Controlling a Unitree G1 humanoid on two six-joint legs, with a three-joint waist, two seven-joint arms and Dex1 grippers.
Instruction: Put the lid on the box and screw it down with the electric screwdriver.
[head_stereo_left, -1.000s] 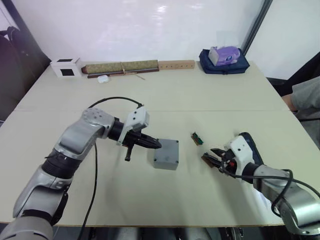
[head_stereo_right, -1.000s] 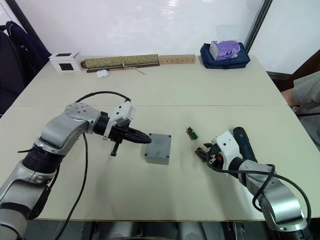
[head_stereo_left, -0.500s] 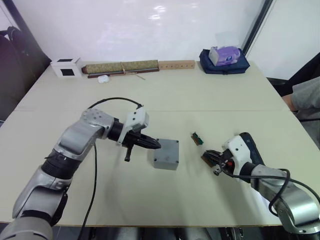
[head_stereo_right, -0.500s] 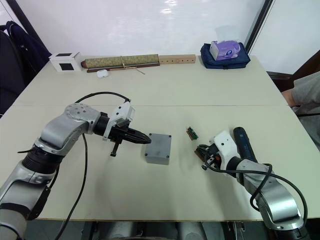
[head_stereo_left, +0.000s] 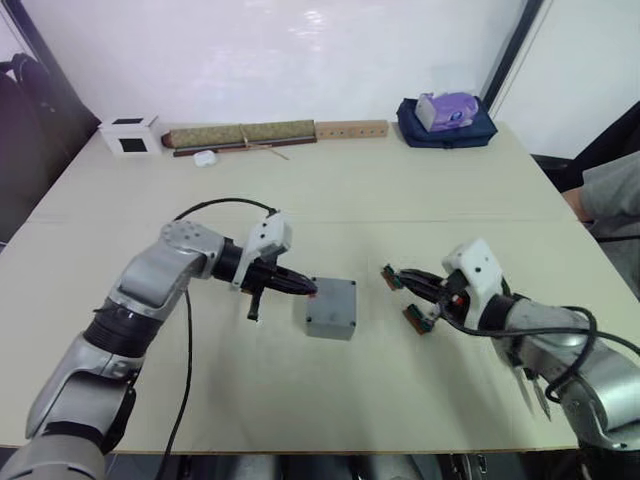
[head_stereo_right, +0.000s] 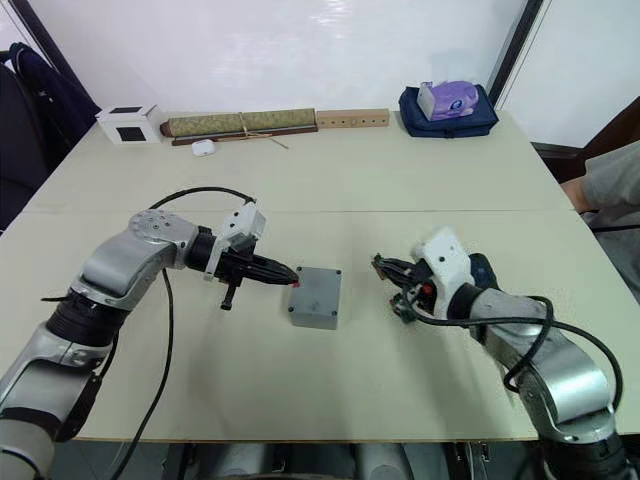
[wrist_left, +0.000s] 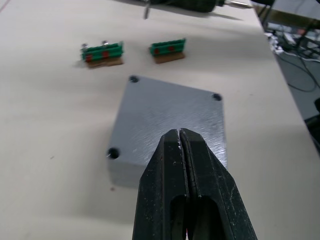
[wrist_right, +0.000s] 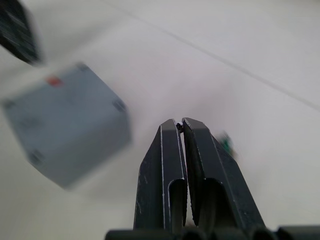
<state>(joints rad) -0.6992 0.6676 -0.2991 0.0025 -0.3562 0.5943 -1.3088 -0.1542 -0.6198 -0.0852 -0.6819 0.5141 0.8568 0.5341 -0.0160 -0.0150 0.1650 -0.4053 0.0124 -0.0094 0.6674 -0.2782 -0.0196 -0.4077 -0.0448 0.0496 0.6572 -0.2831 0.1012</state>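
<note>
The grey box (head_stereo_left: 331, 312) stands mid-table with the lid (wrist_left: 170, 112) lying on top, its corner screw holes showing and a small red mark at the edge. My left gripper (head_stereo_left: 306, 288) is shut, its tips over the lid's left edge. My right gripper (head_stereo_left: 400, 274) is also shut and hangs above the table right of the box, tips pointing at it. The dark electric screwdriver (head_stereo_right: 483, 268) lies on the table behind my right wrist, partly hidden by it; the left wrist view shows it beyond the box (wrist_left: 190, 5).
Two small green-brown strips (head_stereo_left: 390, 278) (head_stereo_left: 414, 318) lie below my right gripper. Along the far edge stand a white cube with a black face (head_stereo_left: 130, 133), a rolled mat (head_stereo_left: 240, 133), a wooden bar (head_stereo_left: 352, 128) and a blue bag (head_stereo_left: 447, 120). A person's sleeve (head_stereo_left: 612, 195) shows at the right.
My right gripper has risen from the nearer green strip and swung left towards the box. The left arm and the box have stayed put.
</note>
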